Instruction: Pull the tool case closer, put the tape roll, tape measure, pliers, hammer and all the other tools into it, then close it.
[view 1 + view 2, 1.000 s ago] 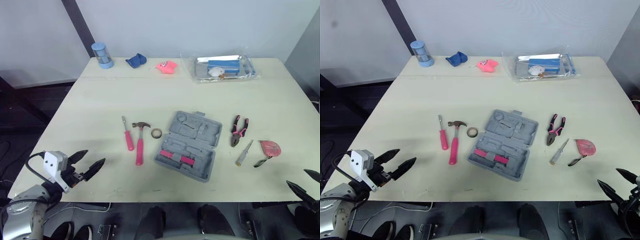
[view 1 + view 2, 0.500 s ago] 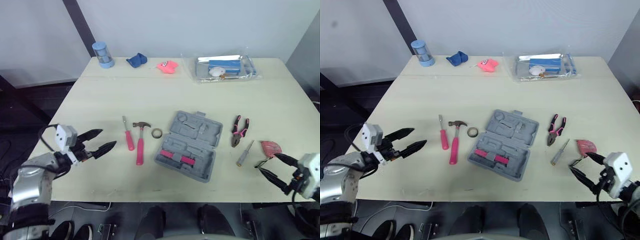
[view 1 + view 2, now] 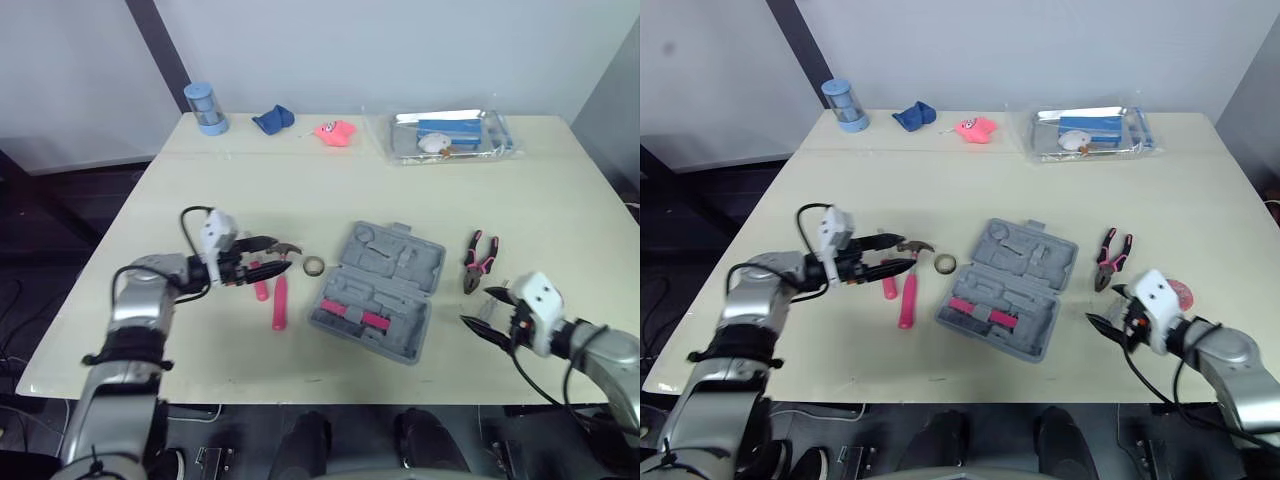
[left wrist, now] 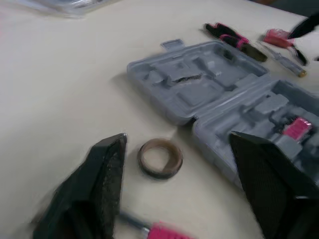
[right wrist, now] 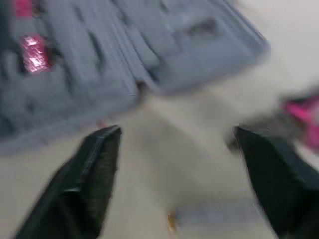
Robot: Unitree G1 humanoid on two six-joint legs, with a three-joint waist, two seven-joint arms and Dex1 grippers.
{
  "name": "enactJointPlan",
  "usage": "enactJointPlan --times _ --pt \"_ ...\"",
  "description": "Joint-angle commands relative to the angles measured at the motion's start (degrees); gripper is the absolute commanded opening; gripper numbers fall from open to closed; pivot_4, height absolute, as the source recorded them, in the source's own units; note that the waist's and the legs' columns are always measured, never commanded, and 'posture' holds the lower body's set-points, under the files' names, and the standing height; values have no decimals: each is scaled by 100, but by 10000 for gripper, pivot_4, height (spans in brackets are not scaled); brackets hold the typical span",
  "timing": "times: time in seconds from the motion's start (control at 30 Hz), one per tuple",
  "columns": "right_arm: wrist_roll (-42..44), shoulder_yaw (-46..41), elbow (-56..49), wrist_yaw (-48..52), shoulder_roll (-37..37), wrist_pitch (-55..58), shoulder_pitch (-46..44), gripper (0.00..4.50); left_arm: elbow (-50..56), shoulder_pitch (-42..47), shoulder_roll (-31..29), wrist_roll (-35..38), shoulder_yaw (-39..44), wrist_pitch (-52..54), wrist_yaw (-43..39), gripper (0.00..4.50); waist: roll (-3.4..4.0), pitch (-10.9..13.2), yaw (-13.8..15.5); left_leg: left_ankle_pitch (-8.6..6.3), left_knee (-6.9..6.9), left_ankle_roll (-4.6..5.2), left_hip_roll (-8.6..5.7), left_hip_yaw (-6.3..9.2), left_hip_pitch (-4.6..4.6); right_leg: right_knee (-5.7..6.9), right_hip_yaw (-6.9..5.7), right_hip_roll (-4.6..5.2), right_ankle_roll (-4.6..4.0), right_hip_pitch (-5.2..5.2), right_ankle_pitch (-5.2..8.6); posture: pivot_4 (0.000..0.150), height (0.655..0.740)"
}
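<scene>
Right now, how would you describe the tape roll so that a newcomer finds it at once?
In the middle of the pale table lies an open grey tool case. Just beside its left edge, between it and the hammer, lies the tape roll: the only small brown ring, among long pink-handled tools.

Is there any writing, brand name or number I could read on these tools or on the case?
No text can be read here.
Tool case: no lettering shows on it.
Blue pack inside the clear bag: it may carry print, but it is too small to read.
</scene>
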State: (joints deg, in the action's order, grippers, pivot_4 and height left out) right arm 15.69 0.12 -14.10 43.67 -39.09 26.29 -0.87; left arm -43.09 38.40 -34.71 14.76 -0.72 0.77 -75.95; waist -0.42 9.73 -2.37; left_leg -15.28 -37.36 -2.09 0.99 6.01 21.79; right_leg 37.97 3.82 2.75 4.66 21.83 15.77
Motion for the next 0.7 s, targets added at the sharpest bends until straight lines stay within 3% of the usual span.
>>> enactJointPlan --times 0.03,0.13,0.2,0.23,0.7 --pt "-172 189 83 -91 4 213 -234 22989 -686 380 88 -286 -123 -430 -138 18656 0 0 -5 0 0 0 0 0 1 -1 0 0 0 1 0 1500 7400" --pt "-395 510 247 -121 10 422 -514 13717 -1390 752 250 -648 -310 -743 -152 10031 0 0 -12 0 1 0 -2 1 6 0 0 1 0 7 0 1500 7400" --pt "-515 668 346 -136 38 461 -679 4829 -1750 938 359 -821 -362 -929 -136 1556 -1 1 -12 0 0 0 -3 3 6 1 -1 1 0 7 0 1500 7400" --pt "-585 769 397 -135 50 488 -772 391 -1924 1034 425 -928 -403 -1038 -86 0 -1 1 -12 0 0 0 -3 4 7 2 -2 1 0 7 0 1500 7400" --pt "-966 1249 605 -183 382 592 -1182 391 -2895 1638 892 -1692 -482 -1337 436 0 -3 2 -13 0 -3 0 -6 20 14 3 -12 2 0 9 0 1500 7400"
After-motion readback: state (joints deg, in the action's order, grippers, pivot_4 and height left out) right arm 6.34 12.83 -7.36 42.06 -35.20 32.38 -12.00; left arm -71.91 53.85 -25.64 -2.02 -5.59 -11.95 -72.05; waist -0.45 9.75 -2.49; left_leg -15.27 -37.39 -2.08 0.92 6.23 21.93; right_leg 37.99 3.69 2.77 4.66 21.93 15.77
